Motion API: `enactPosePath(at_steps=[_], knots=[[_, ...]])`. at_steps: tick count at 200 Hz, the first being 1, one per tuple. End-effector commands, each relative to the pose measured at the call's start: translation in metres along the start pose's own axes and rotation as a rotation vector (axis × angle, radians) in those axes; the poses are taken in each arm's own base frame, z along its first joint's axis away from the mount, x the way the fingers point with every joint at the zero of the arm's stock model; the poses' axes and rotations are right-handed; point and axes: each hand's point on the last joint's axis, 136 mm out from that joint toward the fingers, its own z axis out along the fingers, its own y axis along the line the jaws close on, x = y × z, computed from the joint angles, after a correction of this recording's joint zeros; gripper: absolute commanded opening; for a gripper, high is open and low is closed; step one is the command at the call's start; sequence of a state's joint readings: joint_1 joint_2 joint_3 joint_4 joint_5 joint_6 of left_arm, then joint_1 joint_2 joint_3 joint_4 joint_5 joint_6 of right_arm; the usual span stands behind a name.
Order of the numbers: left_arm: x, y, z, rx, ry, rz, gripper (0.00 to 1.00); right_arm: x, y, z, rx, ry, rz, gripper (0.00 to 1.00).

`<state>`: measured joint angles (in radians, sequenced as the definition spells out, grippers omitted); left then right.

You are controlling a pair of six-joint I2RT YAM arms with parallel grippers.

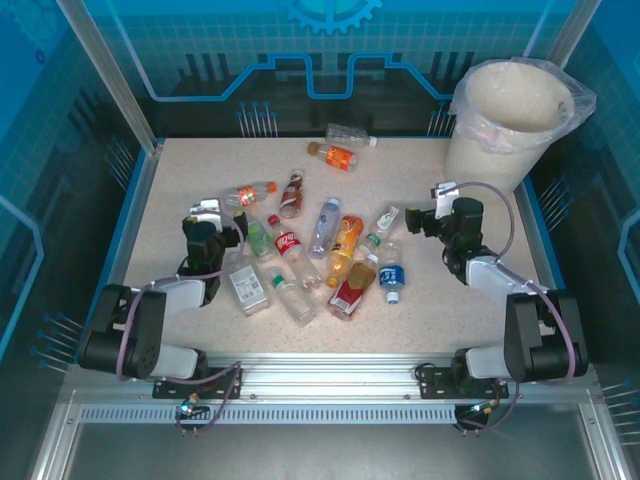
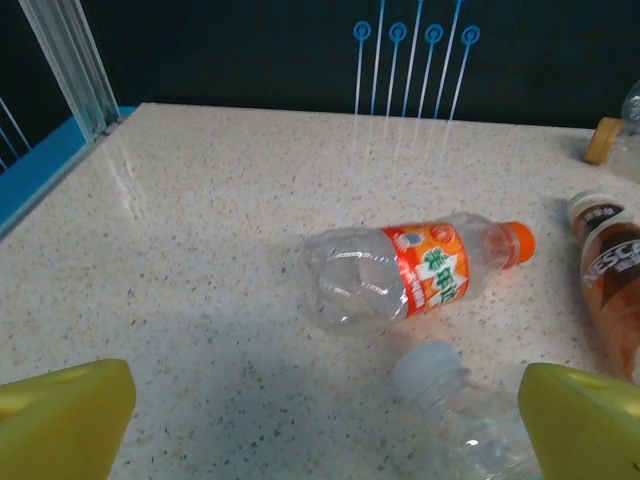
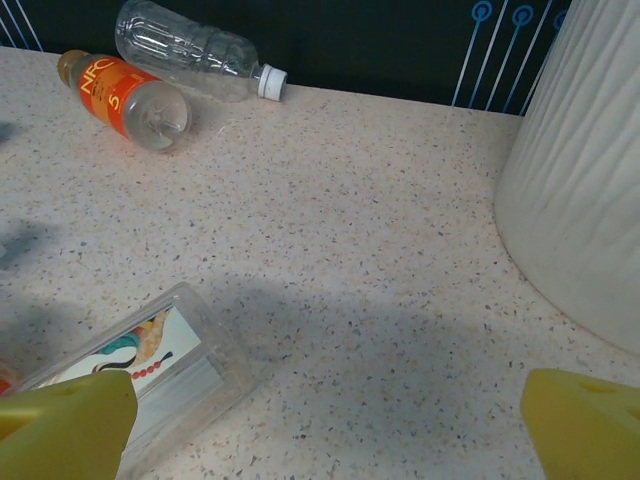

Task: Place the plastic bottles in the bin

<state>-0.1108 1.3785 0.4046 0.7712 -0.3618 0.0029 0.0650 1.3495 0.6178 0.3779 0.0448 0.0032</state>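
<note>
Several plastic bottles (image 1: 325, 250) lie scattered across the middle of the speckled table, and two more (image 1: 340, 157) lie near the back. The bin (image 1: 510, 115), cream-white with a clear bag, stands at the back right. My left gripper (image 1: 222, 215) hovers open at the left edge of the pile. Between its yellow fingers (image 2: 60, 420) is bare table, with an orange-label bottle (image 2: 415, 272) ahead and a white-capped clear bottle (image 2: 470, 420) by the right finger. My right gripper (image 1: 428, 203) is open and empty beside the bin wall (image 3: 580, 170), with a square clear bottle (image 3: 150, 370) at its left finger.
A brown coffee bottle (image 2: 612, 280) lies to the right of the orange-label one. An orange bottle (image 3: 125, 100) and a clear bottle (image 3: 190, 50) rest by the dark back wall. Blue rails (image 1: 140, 200) edge the table. Bare surface lies between the right gripper and the bin.
</note>
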Motion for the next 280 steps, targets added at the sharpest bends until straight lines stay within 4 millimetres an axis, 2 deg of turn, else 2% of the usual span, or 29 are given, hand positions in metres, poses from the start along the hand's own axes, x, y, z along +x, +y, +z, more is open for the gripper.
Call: enactPosePath(at_steps=[1, 17, 30, 53, 64, 68, 85, 95, 125, 145, 154, 159, 197, 224, 251, 280], knots=[[-0.028, -0.005, -0.012, -0.061, -0.013, 0.057, 0.99, -0.010, -0.004, -0.017, 0.033, 0.080, 0.103, 1.00], [-0.051, -0.013, -0.026, -0.070, 0.018, -0.011, 0.99, -0.020, -0.012, -0.033, 0.085, 0.122, 0.197, 1.00], [-0.065, -0.017, -0.040, -0.061, 0.095, -0.144, 0.99, -0.019, -0.014, -0.045, 0.110, 0.174, 0.259, 1.00], [-0.068, -0.029, -0.068, -0.023, 0.261, -0.338, 0.99, -0.003, -0.013, -0.061, 0.134, 0.283, 0.367, 1.00], [-0.063, -0.037, -0.082, 0.014, 0.322, -0.409, 0.99, 0.015, -0.006, -0.068, 0.121, 0.363, 0.407, 1.00], [-0.061, -0.039, -0.087, 0.027, 0.341, -0.437, 0.99, 0.008, -0.002, -0.071, 0.102, 0.363, 0.422, 1.00], [-0.046, -0.044, -0.107, 0.072, 0.421, -0.523, 0.99, 0.022, 0.028, -0.075, -0.043, 0.455, 0.464, 1.00], [-0.036, -0.044, -0.119, 0.084, 0.462, -0.551, 0.99, 0.032, 0.041, -0.078, -0.072, 0.512, 0.474, 1.00], [-0.014, -0.049, -0.150, 0.158, 0.578, -0.578, 0.99, 0.066, 0.076, -0.080, -0.079, 0.642, 0.346, 1.00], [-0.003, -0.056, -0.164, 0.207, 0.646, -0.574, 0.99, 0.084, 0.090, -0.076, -0.051, 0.697, 0.248, 1.00], [0.004, -0.056, -0.167, 0.208, 0.670, -0.583, 0.99, 0.091, 0.095, -0.074, -0.042, 0.711, 0.209, 1.00], [0.007, -0.058, -0.169, 0.215, 0.680, -0.588, 0.99, 0.105, 0.096, -0.075, -0.028, 0.740, 0.186, 1.00], [0.026, -0.059, -0.170, 0.218, 0.718, -0.601, 0.99, 0.120, 0.103, -0.058, 0.004, 0.747, 0.158, 0.88], [0.026, -0.067, -0.165, 0.247, 0.713, -0.629, 0.99, 0.132, 0.101, -0.046, 0.030, 0.765, 0.142, 0.84], [0.027, -0.074, -0.157, 0.264, 0.718, -0.651, 0.99, 0.142, 0.091, -0.037, 0.106, 0.771, 0.133, 0.79], [0.027, -0.082, -0.150, 0.274, 0.722, -0.655, 0.99, 0.145, 0.095, -0.027, 0.079, 0.754, 0.143, 0.75]])
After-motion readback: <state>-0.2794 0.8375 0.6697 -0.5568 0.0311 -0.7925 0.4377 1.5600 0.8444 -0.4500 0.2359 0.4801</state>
